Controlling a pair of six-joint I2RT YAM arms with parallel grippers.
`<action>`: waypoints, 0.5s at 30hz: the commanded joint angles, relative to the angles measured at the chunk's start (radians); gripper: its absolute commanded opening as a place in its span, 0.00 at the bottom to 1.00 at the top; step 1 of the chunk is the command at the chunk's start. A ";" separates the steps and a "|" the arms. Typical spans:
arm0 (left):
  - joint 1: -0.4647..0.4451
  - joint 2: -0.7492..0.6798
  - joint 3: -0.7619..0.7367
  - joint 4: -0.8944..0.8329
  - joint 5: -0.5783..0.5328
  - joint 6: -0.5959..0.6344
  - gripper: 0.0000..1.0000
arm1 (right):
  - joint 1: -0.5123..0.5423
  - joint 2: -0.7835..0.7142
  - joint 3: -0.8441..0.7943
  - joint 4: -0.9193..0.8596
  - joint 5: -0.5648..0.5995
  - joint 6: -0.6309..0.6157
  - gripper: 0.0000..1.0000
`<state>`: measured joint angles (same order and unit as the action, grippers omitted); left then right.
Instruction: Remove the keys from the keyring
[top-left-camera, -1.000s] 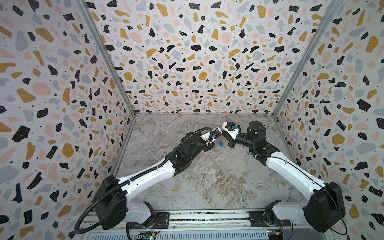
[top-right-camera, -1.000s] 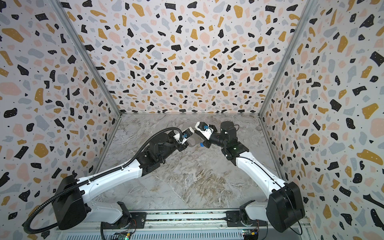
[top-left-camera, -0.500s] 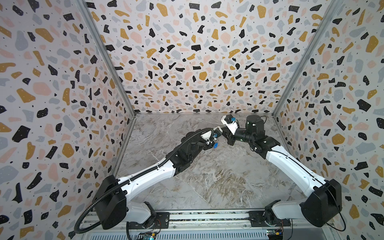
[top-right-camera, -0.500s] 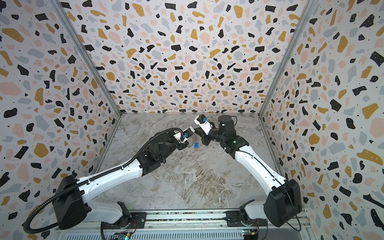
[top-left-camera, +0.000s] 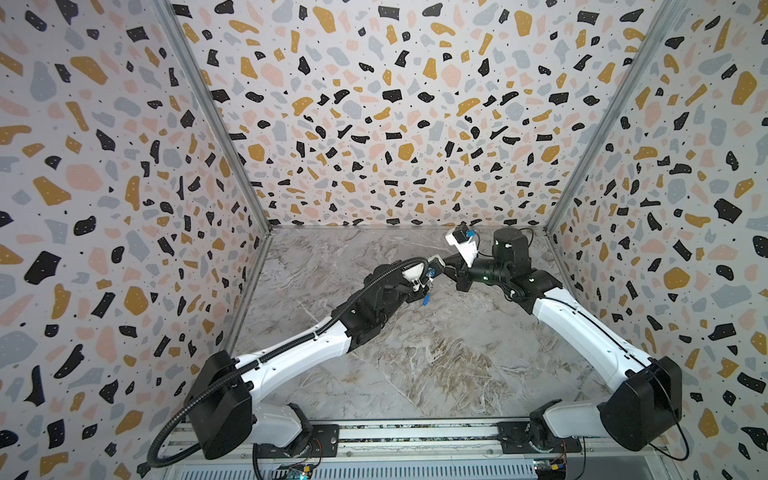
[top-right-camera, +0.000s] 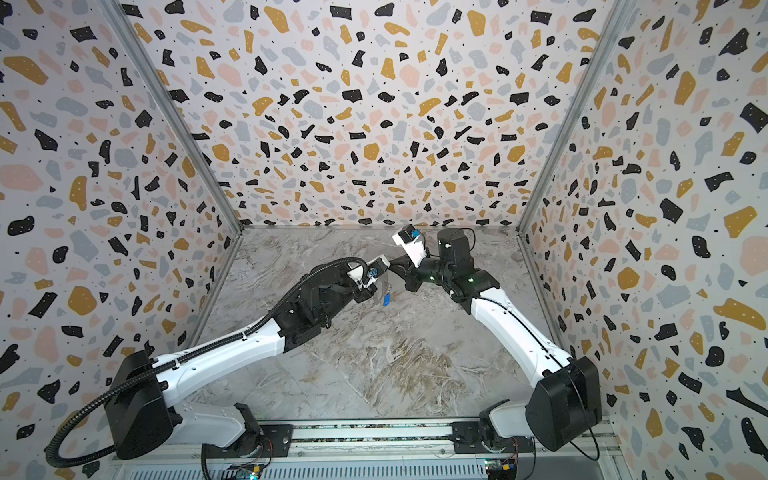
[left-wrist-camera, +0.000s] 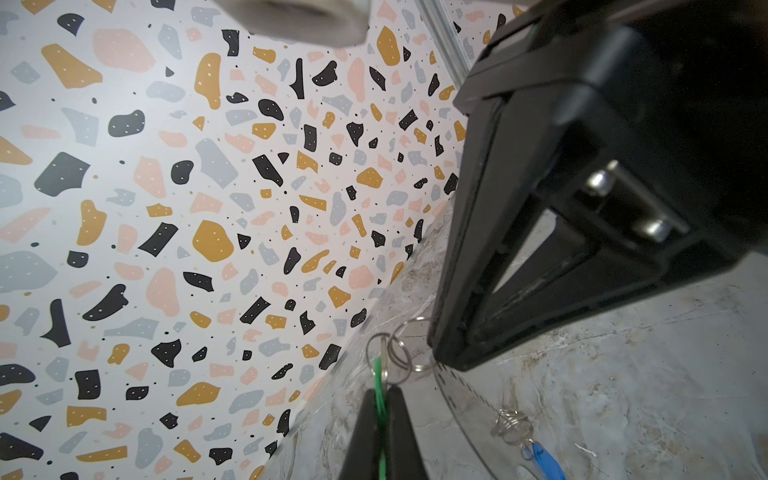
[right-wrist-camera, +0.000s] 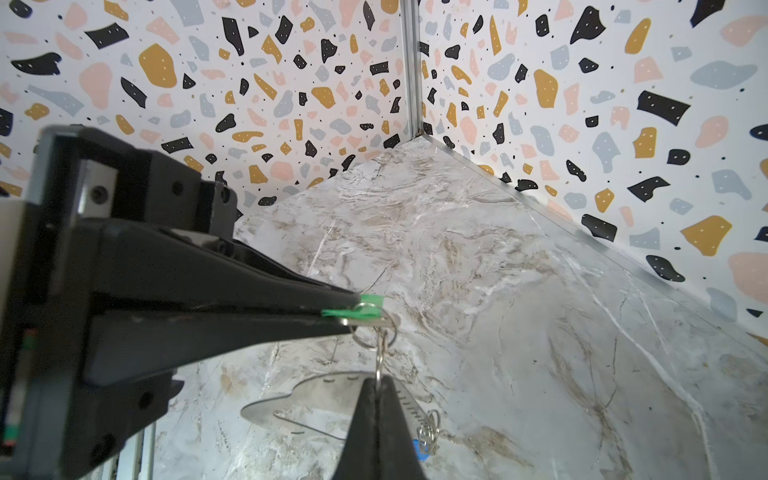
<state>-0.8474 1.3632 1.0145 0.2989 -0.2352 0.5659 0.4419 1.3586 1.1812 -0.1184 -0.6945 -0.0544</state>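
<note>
Over table, near back edge, right of centre, all aloft. Left gripper clamped tight on green key; right gripper clamped on wire ring just beneath. Keyring, blue key dangle below. Green key's long axis points away from left jaws, across ring; likely left pulls.

No readable text, labels, or numbers
</note>
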 joint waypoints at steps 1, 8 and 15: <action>-0.005 -0.029 0.022 0.021 -0.017 -0.007 0.00 | -0.006 -0.011 0.044 0.010 -0.042 0.036 0.00; -0.005 -0.021 0.036 0.019 0.027 -0.018 0.00 | -0.007 0.021 0.082 -0.047 -0.023 0.039 0.00; -0.005 -0.009 0.052 0.013 0.049 -0.026 0.00 | -0.002 0.036 0.096 -0.067 0.003 0.046 0.00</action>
<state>-0.8471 1.3598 1.0161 0.2924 -0.2153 0.5564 0.4385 1.4017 1.2320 -0.1738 -0.7101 -0.0231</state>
